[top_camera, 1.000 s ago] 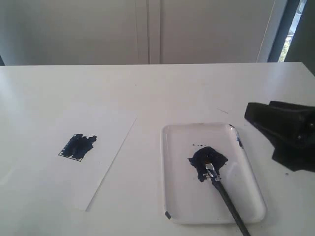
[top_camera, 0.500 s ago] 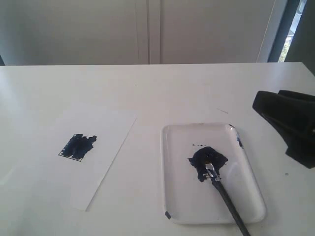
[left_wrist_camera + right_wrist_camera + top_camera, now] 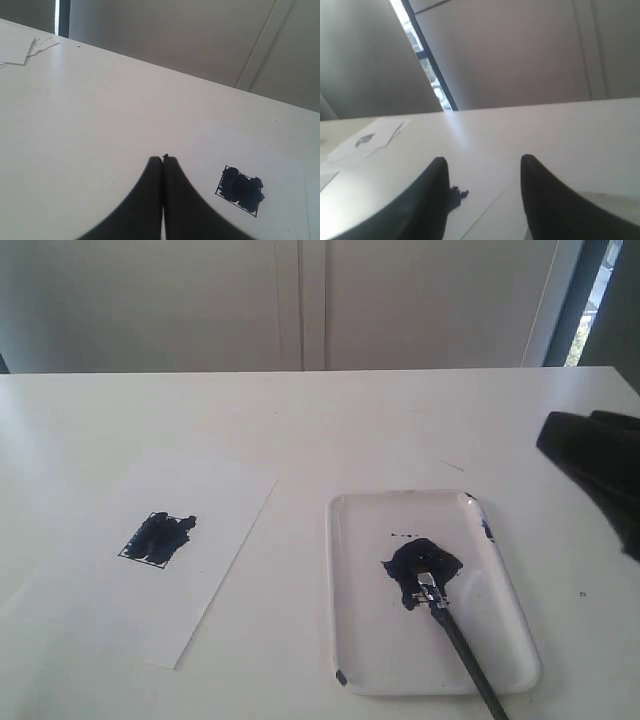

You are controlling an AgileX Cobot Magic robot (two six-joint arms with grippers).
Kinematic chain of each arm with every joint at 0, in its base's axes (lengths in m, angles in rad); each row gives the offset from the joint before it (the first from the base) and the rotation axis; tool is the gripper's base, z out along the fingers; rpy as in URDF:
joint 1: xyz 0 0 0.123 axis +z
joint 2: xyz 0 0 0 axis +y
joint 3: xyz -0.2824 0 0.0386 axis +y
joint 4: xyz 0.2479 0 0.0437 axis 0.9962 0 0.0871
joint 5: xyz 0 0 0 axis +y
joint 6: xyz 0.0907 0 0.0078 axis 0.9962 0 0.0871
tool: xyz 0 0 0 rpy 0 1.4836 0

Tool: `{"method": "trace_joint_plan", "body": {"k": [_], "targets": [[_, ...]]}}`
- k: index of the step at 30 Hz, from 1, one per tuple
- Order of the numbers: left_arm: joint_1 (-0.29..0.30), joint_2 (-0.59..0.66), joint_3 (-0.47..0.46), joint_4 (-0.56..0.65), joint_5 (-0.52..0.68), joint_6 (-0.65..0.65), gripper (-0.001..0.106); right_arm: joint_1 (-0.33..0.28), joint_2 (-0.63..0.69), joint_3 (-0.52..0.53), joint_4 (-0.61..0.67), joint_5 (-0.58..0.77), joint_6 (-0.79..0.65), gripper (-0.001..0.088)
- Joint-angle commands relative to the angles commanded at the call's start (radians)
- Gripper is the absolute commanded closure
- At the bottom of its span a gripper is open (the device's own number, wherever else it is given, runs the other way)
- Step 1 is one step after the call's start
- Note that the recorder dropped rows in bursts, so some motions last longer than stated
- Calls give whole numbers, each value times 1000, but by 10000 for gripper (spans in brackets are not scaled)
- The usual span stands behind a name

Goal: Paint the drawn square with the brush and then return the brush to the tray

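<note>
At left on the white paper sheet [image 3: 210,575], small black-outlined drawn square [image 3: 158,537], smeared dark blue, seemingly painted. Left gripper [image 3: 163,159] pinched closed, empty. Rightward in the glossy white plastic tray [image 3: 345,540], long black-handled brush [image 3: 455,640], tip on blue blot [image 3: 420,560], handle crossing the rim. Right gripper [image 3: 482,162] part open, empty, well apart. Seems finished — needs only parking; ample bare table [image 3: 350,430].

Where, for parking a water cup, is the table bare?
Bare: the far strip of table behind the paper sheet and tray, and the lane between them. Crowded: the tray, with brush and paint blot; the right jaws hover beyond its right side.
</note>
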Motion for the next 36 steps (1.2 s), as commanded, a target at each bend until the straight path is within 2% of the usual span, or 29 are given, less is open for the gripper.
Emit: {"method": "trace_joint_plan", "body": {"k": [9,16,20,25,32,35,36], "targets": [[0,0,0,0,0,0,1053,-220,-294,0,0,-3,0,435],[0,0,0,0,0,0,1053,-375,-377,8,0,-6,0,435],[0,0,0,0,0,0,1053,-450,-377,60,0,-80,0,435],[0,0,0,0,0,0,1053,-474,-377,156,0,-130,0,435],[0,0,0,0,0,0,1053,-474,-377,357,2,-126,0,435],[0,0,0,0,0,0,1053,-474,-377,406,2,-104,0,435],[0,0,0,0,0,0,1053,-474,-377,406,2,-20,0,435]]}}
